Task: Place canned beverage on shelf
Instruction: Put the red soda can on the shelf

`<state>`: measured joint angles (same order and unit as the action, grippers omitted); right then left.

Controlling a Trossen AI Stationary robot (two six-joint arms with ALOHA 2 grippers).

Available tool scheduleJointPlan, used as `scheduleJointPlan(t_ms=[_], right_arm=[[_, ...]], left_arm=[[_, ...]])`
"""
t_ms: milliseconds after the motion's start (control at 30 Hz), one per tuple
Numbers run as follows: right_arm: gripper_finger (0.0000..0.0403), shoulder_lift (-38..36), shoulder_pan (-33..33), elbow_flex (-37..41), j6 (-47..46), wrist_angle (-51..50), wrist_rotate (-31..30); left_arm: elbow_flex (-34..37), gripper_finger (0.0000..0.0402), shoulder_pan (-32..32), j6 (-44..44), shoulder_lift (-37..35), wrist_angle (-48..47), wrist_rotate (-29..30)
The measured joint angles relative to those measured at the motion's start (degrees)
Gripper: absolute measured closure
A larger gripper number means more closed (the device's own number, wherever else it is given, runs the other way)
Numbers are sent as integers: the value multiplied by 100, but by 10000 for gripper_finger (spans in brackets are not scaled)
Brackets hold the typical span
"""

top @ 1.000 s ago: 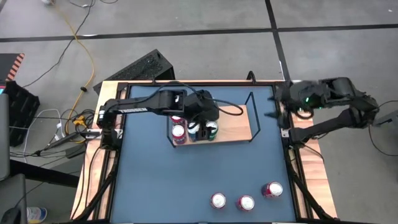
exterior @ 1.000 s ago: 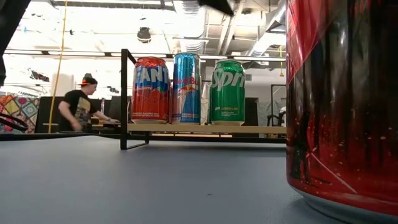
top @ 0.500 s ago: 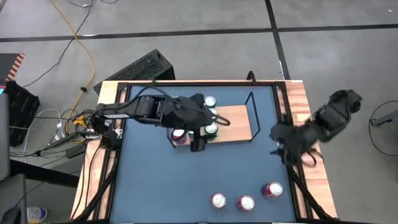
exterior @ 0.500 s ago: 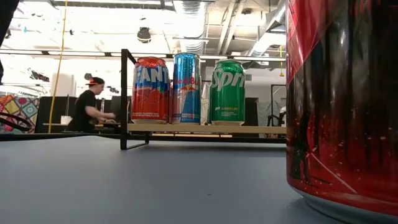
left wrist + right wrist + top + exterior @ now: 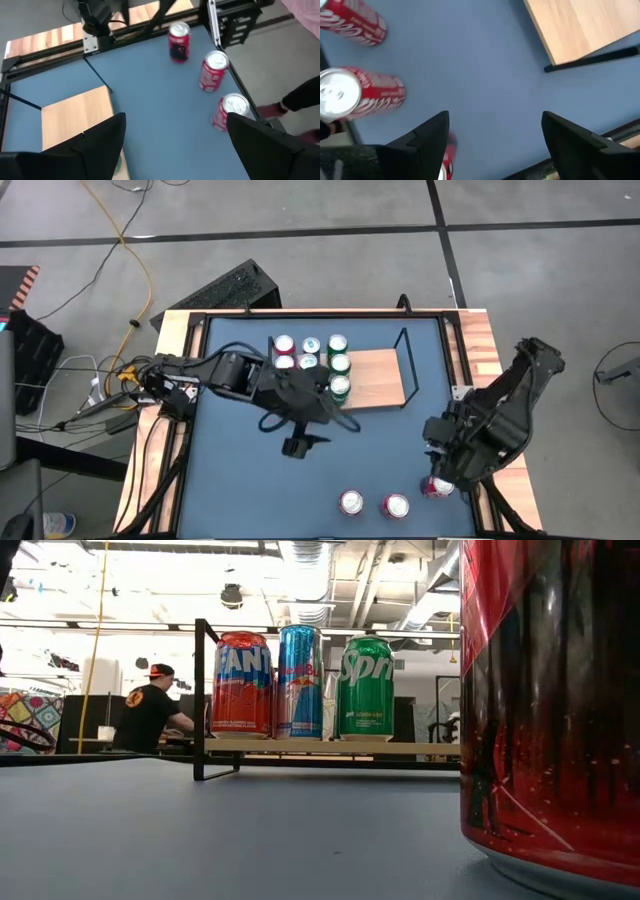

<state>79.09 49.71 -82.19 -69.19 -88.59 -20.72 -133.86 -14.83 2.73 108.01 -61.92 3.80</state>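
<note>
The shelf point(image 5: 375, 375) is a light-wood board with black wire end frames on the dark-blue tabletop. Several cans point(image 5: 311, 360) stand on its left part. In the low view they show as an orange-red can point(image 5: 241, 685), a blue can point(image 5: 300, 682) and a green can point(image 5: 365, 688). Three red cans point(image 5: 396, 506) stand near the table's near edge. My left gripper point(image 5: 298, 445) is open and empty, just off the shelf's near side. My right gripper point(image 5: 437, 468) is open above the rightmost red can point(image 5: 438, 487); a sliver of that can point(image 5: 449, 150) shows beside one finger.
The right half of the shelf board point(image 5: 75, 117) is bare wood. One red can point(image 5: 550, 710) fills the right of the low view. Black rails point(image 5: 460, 380) run along the table's sides. A person point(image 5: 150, 715) moves in the room beyond the table.
My left gripper has drawn back from the cans on the shelf toward the table's near edge; the cans stay upright on the board. My right arm has swung from the far right corner toward the near edge and now hangs over the rightmost red can.
</note>
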Motion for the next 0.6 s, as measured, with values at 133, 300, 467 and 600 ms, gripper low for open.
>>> scheduleJointPlan(t_ms=[133, 300, 467, 600], right_arm=[[99, 291, -80, 0, -2, 174, -43], [99, 481, -107, -2, -209, 371, -43], [99, 550, -107, -4, -238, 506, -43], [99, 548, -106, -4, -216, 485, -43]], left_arm=[[34, 69, -370, -25, -4, -2, 207], [698, 69, -839, 52, 2, 538, 300], [1362, 69, -1040, -32, 2, 1615, 145], [1720, 69, -1119, -435, 28, 2136, 785]])
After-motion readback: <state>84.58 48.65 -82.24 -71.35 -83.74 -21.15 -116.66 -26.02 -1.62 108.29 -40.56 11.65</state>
